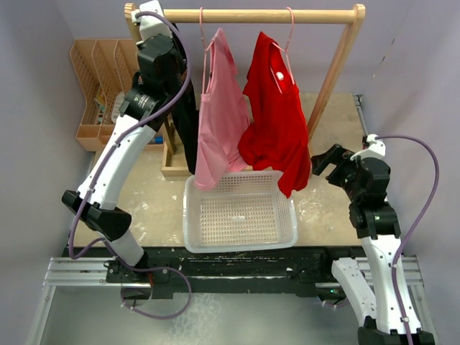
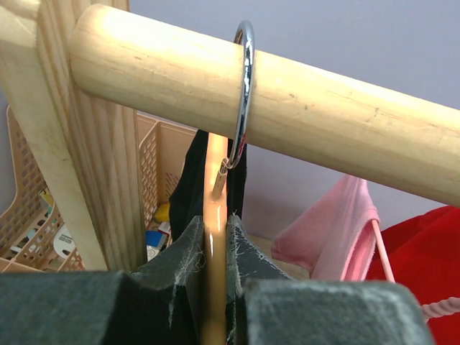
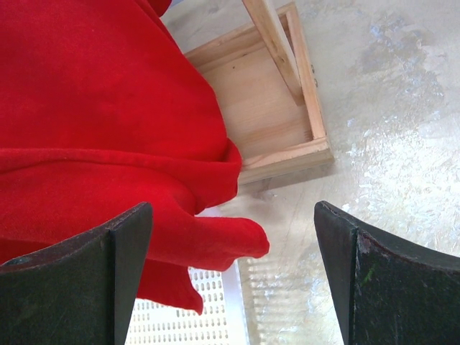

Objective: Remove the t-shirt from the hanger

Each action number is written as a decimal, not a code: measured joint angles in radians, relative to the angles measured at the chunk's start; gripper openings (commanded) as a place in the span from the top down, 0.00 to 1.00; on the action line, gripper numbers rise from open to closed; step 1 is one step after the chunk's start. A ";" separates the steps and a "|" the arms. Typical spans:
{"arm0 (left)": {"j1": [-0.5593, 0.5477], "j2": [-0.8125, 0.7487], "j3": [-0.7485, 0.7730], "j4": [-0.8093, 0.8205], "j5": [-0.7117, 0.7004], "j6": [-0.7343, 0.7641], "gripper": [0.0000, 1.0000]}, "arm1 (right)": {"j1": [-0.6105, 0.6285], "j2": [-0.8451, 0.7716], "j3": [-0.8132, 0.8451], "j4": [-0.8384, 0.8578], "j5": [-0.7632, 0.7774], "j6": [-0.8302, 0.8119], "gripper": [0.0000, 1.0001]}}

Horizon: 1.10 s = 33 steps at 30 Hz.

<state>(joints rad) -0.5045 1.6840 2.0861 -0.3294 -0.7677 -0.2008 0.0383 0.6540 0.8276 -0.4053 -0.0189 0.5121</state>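
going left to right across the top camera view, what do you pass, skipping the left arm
tan organizer bins → black garment → pink shirt → red t-shirt → right gripper, open beside the shirt's lower edge

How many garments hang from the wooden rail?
3: a black garment leftmost on the rail, its hanger in the left gripper; a pink top in the middle; a red t-shirt on the right. None looks hidden.
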 measured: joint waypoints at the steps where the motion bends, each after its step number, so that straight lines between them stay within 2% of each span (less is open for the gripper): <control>1: 0.000 0.000 -0.002 0.006 0.006 0.005 1.00 | 0.000 -0.001 0.000 0.000 0.000 0.000 0.05; 12: 0.000 -0.032 -0.065 0.062 0.063 0.074 1.00 | 0.000 -0.008 -0.016 0.000 0.000 0.000 0.05; 22: 0.018 -0.103 -0.240 0.261 0.177 0.170 1.00 | 0.000 -0.016 -0.026 0.008 0.000 0.000 0.05; 33: 0.065 -0.105 -0.288 0.404 0.291 0.214 1.00 | 0.000 -0.020 -0.035 0.009 0.000 0.000 0.05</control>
<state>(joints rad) -0.4393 1.5791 1.7985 0.0746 -0.4770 0.0128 0.0383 0.6342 0.7925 -0.3962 -0.0185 0.5117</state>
